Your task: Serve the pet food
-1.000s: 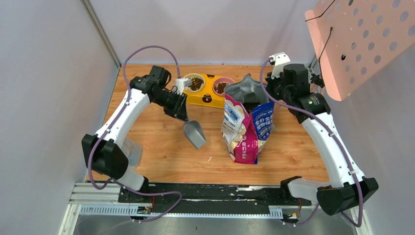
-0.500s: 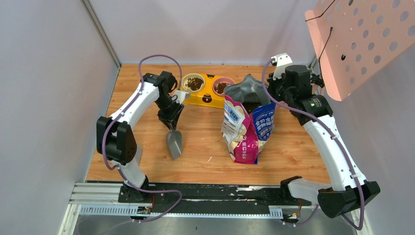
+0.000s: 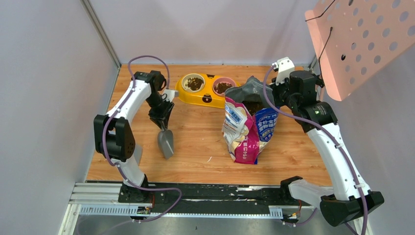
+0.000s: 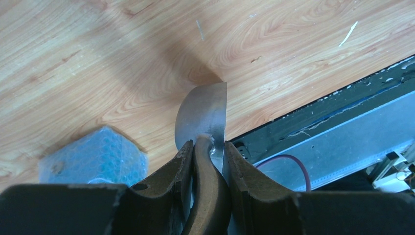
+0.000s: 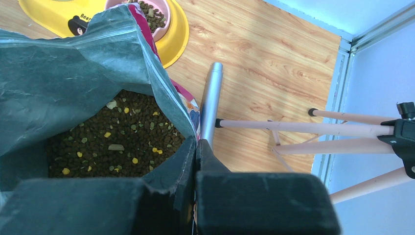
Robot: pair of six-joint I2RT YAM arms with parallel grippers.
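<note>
Top external view: the left gripper (image 3: 163, 121) is clamped on the handle of the grey scoop (image 3: 165, 143), held low over the wooden table (image 3: 195, 147), well left of the bag (image 3: 243, 134); whether it touches the table cannot be told. The right gripper (image 3: 270, 95) has its jaws pressed together on the rim of the bag's open mouth, as the right wrist view also shows. Pet food (image 5: 112, 139) fills the bag's inside, and more lies in both bowls (image 3: 194, 83) of the yellow feeder (image 3: 204, 99) at the far side.
</note>
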